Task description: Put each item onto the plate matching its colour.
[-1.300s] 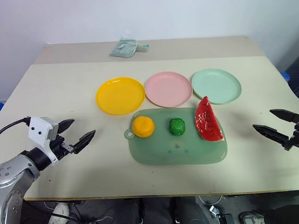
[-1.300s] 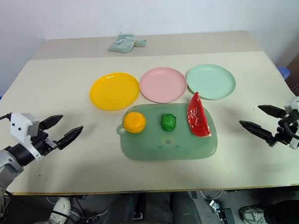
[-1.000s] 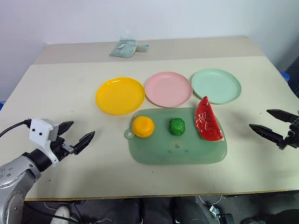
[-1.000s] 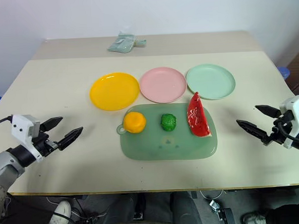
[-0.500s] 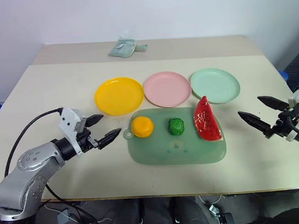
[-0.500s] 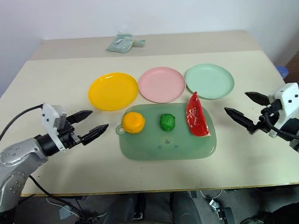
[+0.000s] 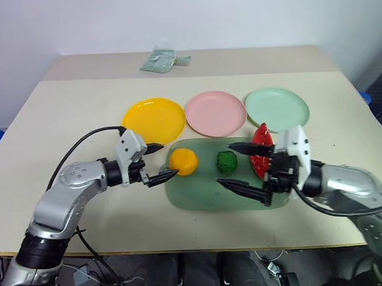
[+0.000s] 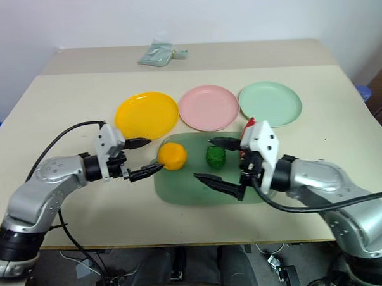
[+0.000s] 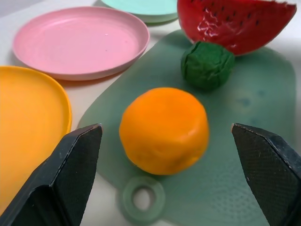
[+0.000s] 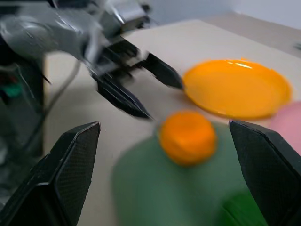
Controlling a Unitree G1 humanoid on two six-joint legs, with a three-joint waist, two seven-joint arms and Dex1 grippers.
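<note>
On the pale-green mat (image 7: 199, 194) lie a round orange fruit (image 7: 183, 162), a bumpy dark-green ball (image 7: 226, 162) and a red watermelon wedge (image 7: 260, 140). Behind the mat stand the yellow plate (image 7: 154, 121), the pink plate (image 7: 216, 113) and the mint plate (image 7: 277, 109), all bare. My left gripper (image 7: 168, 160) is open just left of the orange, which sits between its fingers in the left wrist view (image 9: 163, 129). My right gripper (image 7: 224, 166) is open over the mat, pointing left, its fingers either side of the green ball and partly hiding the wedge.
A crumpled pale-green packet (image 7: 164, 60) lies at the back of the table. The mat's handle ring (image 9: 143, 205) pokes out beside the orange. The two grippers point at each other across the orange, close together.
Both arms swung inward. The left gripper moved right, up to the orange. The right gripper travelled left from the table's right side to over the mat. Both stayed open.
</note>
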